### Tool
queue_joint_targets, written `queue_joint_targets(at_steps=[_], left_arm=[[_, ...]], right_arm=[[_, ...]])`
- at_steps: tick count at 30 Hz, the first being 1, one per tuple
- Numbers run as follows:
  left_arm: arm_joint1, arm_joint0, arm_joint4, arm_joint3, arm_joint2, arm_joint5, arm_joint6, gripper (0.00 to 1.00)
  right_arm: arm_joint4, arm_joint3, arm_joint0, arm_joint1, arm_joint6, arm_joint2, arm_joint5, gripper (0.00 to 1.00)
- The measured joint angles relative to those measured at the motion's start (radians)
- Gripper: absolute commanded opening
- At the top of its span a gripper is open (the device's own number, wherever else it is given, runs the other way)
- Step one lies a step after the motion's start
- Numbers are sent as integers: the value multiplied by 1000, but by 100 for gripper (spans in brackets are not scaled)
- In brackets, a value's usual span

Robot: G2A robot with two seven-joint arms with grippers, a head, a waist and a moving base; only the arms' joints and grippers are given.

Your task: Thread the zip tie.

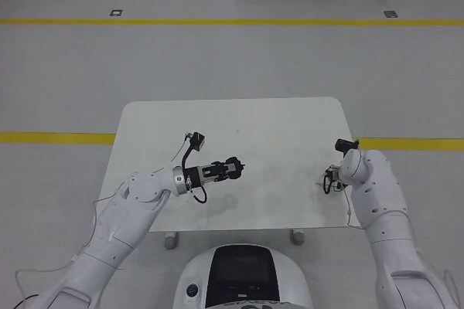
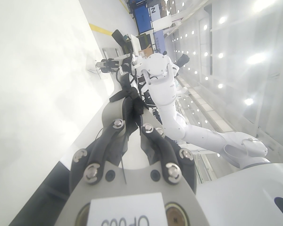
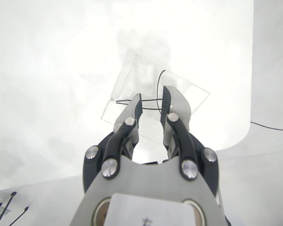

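The fingers [image 2: 113, 116] of the left gripper [image 2: 132, 104] are pressed together with no gap visible. A thin black strip, the zip tie [image 2: 123, 165], comes out from between them and runs back toward the wrist. At the very tips there is also a dark, irregular piece, and I cannot tell what it is. In the top view the left gripper [image 1: 240, 165] is over the middle of the table [image 1: 255, 123], lying almost level and pointing across toward the other arm. The fingers [image 3: 179, 104] of the right gripper [image 3: 152, 95] stand apart with a moderate gap, and their ribbed pads face each other without pressing on anything. Several black strands [image 3: 151, 100], thin like the zip tie, cross this gap just beyond the tips. Two of them run sideways and one curves upward from them. It is not possible to say whether a pad touches them. The strands lie at a clear stand [image 3: 122, 76], a transparent angled piece which sits on the white table near its rounded corner. In the top view the right gripper [image 1: 329, 182] is at the right side of the table, close to its right edge, pointing downward. The two grippers are well apart. From the left wrist view the right gripper [image 2: 101, 65] shows far off at the table edge.
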Motion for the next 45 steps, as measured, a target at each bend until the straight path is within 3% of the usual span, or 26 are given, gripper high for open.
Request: queue_joint_targets(at_steps=[28,31,38,45], left_arm=[[0,0,0,0,0,0,0,0],[0,0,0,0,0,0,0,0],[0,0,0,0,0,0,0,0],[0,0,0,0,0,0,0,0]], right_arm=[[-81,62,5,-44,-70,26,0,20],[-84,70,9,-47,-73,30,0,17],[-79,94,21,-54,-82,34,0,0],[-82,89,21,-56,-86,41,0,0]])
